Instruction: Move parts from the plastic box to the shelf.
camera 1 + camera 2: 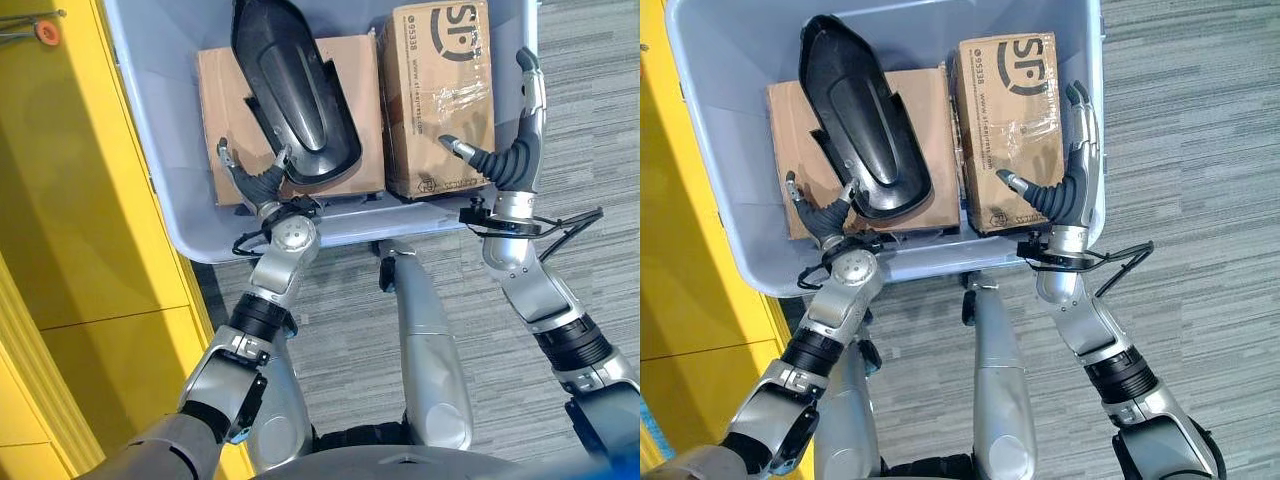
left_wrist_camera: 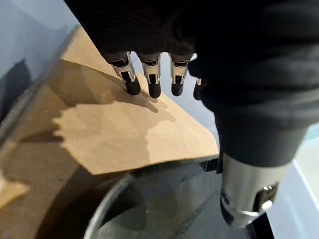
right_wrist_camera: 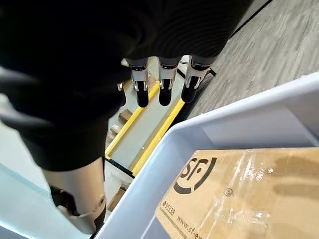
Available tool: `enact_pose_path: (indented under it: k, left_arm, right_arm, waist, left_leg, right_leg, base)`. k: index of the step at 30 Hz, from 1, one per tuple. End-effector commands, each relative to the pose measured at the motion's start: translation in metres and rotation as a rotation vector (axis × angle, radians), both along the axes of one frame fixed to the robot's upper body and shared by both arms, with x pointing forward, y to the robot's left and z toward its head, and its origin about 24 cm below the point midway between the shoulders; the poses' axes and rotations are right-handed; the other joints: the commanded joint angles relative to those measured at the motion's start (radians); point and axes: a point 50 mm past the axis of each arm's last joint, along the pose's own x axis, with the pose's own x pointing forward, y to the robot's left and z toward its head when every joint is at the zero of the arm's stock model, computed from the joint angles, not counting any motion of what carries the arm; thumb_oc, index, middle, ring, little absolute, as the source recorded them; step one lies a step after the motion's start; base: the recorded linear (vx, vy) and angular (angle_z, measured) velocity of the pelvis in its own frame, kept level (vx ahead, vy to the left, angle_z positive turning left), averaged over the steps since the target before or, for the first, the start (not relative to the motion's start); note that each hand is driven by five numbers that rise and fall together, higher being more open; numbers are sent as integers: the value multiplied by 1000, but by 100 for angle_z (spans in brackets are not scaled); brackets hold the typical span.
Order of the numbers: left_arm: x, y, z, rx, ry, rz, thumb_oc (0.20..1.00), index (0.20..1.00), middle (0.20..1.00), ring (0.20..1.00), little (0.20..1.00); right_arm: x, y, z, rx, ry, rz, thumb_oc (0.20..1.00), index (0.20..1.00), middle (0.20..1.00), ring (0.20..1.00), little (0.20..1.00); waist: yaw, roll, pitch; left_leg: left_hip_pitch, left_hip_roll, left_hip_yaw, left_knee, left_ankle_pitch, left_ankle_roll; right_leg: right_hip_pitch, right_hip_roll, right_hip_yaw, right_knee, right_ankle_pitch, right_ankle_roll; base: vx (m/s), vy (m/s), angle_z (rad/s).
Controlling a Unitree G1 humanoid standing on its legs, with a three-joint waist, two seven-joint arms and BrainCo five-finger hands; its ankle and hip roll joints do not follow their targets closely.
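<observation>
Grey carpet under plastic box point(image 1: 720, 230); left hand point(image 1: 252, 180) spread beside black part point(image 1: 295, 90), right hand point(image 1: 1065, 180) spread over taped carton point(image 1: 1012, 130).

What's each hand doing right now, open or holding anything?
Left hand: open, fingers spread over the flat cardboard box, holding nothing.
Right hand: open beside the taped cardboard box, holding nothing.

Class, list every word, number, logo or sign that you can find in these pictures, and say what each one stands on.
Taped brown cardboard box, top face: a large round black logo, a brand mark, left unquoted.
Same box, beside the logo: a line of small black print, too small to read surely.
Same box, near corner: a small round stamp, unreadable.
Flat brown cardboard box and long black plastic part: no print visible.
</observation>
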Motion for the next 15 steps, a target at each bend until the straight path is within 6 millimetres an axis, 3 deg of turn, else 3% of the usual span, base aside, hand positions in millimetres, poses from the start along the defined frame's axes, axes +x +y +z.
enact_pose_path:
  k: [1, 8, 15]
  left_arm:
    - [9, -9, -10, 19, 88, -103, 1000, 1000, 1000, 1000, 1000]
    - [18, -13, 11, 122, 38, -138, 1000, 1000, 1000, 1000, 1000]
    - [25, -22, 0, 111, 163, -201, 1000, 1000, 1000, 1000, 1000]
  right_arm:
    - [-3, 0, 11, 41, -46, 20, 1000, 1000, 1000, 1000, 1000]
    - [0, -1, 13, 35, -28, 20, 1000, 1000, 1000, 1000, 1000]
    - [5, 0, 16, 35, -8, 41, 1000, 1000, 1000, 1000, 1000]
  waist:
    - [-29, -80, -28]
    - [-44, -87, -28]
    - [-51, -95, -28]
  left_leg:
    - [-110, 16, 22, 114, -8, -46]
    - [-124, 21, 22, 131, -13, -46]
    - [-132, 23, 20, 143, -18, -46]
  right_leg:
    - [83, 51, -35, -80, 32, 62]
    - [68, 59, -23, -58, 25, 59]
    - [64, 63, -26, -52, 26, 58]
  base:
    - [0, 0, 0]
    - [0, 0, 0]
    - [0, 0, 0]
